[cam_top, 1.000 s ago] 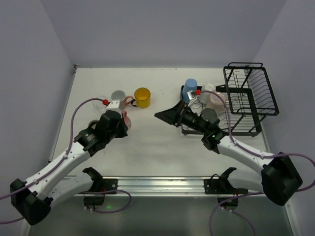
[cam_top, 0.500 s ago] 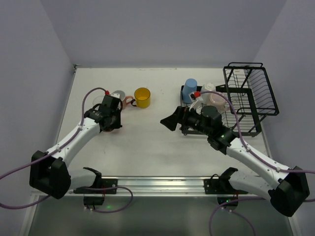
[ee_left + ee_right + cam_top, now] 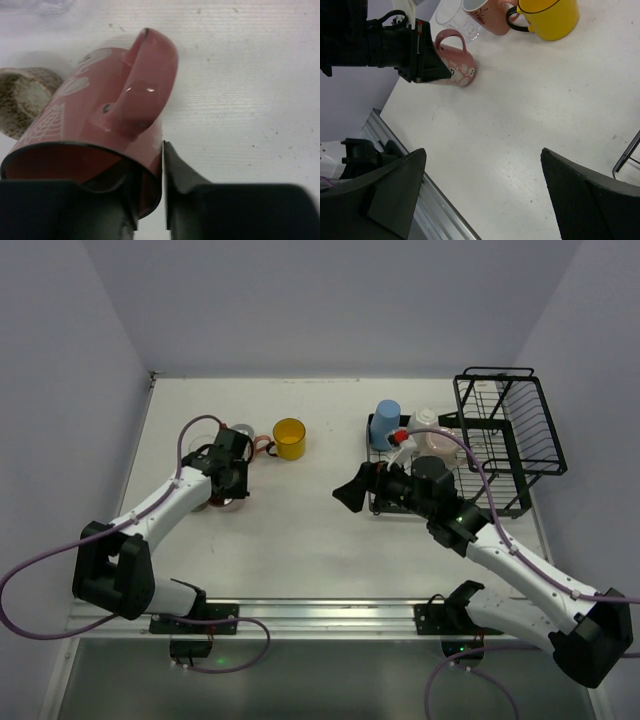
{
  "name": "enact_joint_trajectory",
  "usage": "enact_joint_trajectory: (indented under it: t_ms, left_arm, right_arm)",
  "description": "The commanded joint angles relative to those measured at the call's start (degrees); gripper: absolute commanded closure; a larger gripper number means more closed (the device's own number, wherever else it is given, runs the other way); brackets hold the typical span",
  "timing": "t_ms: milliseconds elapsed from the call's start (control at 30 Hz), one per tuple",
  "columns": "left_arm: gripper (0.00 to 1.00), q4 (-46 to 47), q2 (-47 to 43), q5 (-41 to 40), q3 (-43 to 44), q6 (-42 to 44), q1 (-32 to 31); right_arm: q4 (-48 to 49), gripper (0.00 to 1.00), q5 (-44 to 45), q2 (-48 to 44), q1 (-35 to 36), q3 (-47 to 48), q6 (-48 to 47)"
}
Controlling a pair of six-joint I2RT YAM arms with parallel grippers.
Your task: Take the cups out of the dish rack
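Roughly halfway; your left gripper [image 3: 163,150] pinches pink handled mug [image 3: 115,105]; right gripper [image 3: 482,155] gapes empty; black wire rack [image 3: 510,435] holds blue tumbler [image 3: 386,420], pale cups [image 3: 432,440].

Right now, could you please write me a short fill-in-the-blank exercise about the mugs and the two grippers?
1. The mug clamped by its rim in the left gripper is ____ in colour.
2. The right gripper hangs over the table with its jaws wide ____.
3. The mug with the black handle is ____.
Missing words: pink; open; yellow.
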Motion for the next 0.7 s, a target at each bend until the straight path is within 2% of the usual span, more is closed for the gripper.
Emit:
enact_joint_trajectory:
  t_ms: [0,67,100,233,400,500,600,667]
  left_arm:
    - [0.71,1.74,-0.75,-5.64,1.91,2.32,0.65]
    - [0.59,2.09,-1.72,-5.56,2.00,2.41,0.65]
    - [0.46,2.35,-2.24,-5.12,2.00,2.41,0.65]
    - [0.25,4.20,-5.23,-4.94,1.47,2.41,0.65]
    - [0.18,5.08,-8.66,-3.19,1.47,2.41,0.56]
    - [0.15,6.48,-13.57,0.66,2.26,2.67,0.48]
    - [0.14,9.90,-22.34,6.19,1.65,2.76,0.48]
    - [0.13,13.07,-26.05,9.54,0.77,2.76,0.39]
  right_arm:
    - [-2.50,0.01,1.49,-0.14,0.24,4.11,-2.43]
    - [-3.91,0.01,2.28,0.57,0.24,5.26,-3.04]
    - [-5.40,0.01,3.67,0.92,0.15,5.88,-3.31]
    - [-9.19,0.01,6.67,2.85,0.24,9.82,-6.02]
    - [-15.50,0.01,10.53,6.27,0.24,13.87,-9.46]
    - [-18.15,0.01,18.35,8.38,0.24,16.16,-10.78]
    - [-20.17,0.01,26.52,11.11,-0.02,20.10,-12.88]
    - [-20.79,0.04,31.09,14.36,-0.46,22.04,-12.98]
